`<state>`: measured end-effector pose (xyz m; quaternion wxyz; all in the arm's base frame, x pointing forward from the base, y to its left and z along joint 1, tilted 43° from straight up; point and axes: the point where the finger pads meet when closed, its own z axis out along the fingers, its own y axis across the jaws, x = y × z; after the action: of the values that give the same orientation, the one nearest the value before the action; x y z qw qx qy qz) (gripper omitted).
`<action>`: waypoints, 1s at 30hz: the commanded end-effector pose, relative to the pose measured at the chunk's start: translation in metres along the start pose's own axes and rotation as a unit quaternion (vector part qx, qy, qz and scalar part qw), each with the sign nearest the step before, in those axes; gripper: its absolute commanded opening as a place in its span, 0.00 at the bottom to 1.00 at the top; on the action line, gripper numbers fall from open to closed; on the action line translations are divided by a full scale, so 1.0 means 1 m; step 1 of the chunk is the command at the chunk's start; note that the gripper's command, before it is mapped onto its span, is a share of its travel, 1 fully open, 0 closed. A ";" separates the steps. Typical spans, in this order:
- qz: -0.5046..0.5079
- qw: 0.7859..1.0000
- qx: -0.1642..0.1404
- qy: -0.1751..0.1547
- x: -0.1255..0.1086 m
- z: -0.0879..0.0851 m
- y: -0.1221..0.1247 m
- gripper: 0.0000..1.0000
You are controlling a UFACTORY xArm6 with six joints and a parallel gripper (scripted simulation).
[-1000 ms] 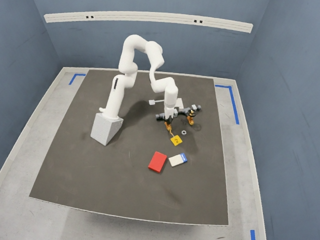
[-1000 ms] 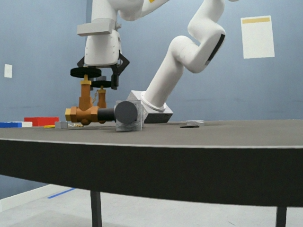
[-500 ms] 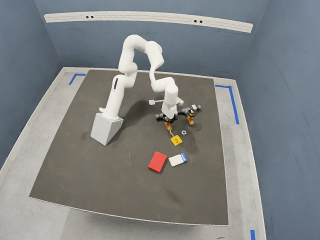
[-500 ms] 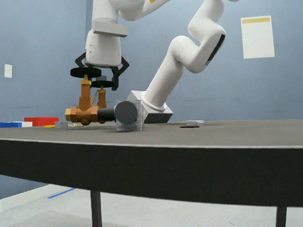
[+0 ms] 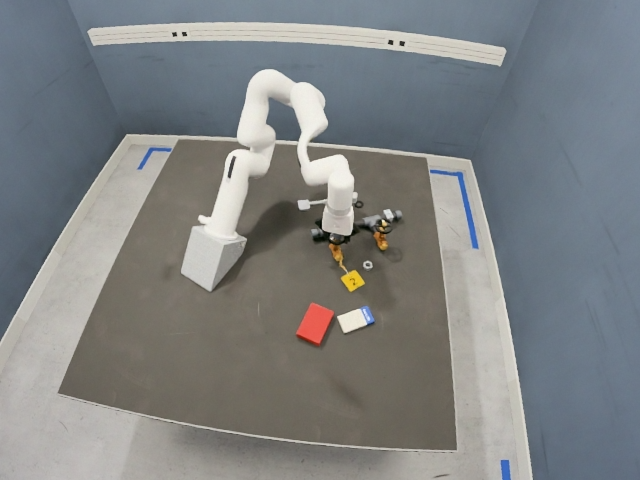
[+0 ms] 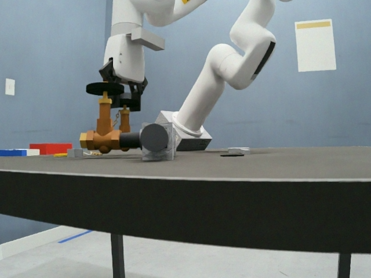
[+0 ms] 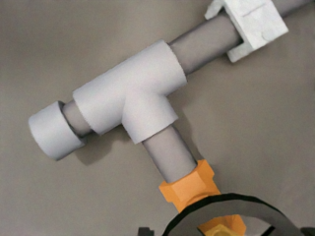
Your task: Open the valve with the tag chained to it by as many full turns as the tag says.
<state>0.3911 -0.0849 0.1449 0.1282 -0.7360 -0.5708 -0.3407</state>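
Two brass valves branch off a grey pipe (image 5: 370, 219) (image 7: 133, 98) on the dark mat (image 5: 155, 310). The left valve (image 5: 337, 252) (image 6: 124, 119) has a chain running to a yellow tag (image 5: 352, 280) marked "2". My gripper (image 5: 338, 238) (image 6: 129, 100) points straight down over this valve and is shut on its black handwheel (image 7: 221, 203). In the wrist view the rim of that wheel fills the bottom edge, above the valve's brass hex end (image 7: 189, 184). The other valve (image 5: 381, 239) (image 6: 104, 118) stands free to the right, with its own black handwheel (image 5: 382, 219) (image 6: 104, 88).
A grey nut (image 5: 368, 263) lies near the tag. A red block (image 5: 314, 322) and a white block with a blue end (image 5: 355, 319) lie nearer the front. A white pipe bracket (image 7: 251, 20) (image 6: 157, 137) holds the pipe. A small grey piece (image 5: 303, 204) lies behind the arm.
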 end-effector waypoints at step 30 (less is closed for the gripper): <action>-0.029 0.999 -0.006 0.011 0.000 -0.001 0.001 1.00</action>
<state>0.3911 -0.0845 0.1451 0.1219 -0.7156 -0.5885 -0.3560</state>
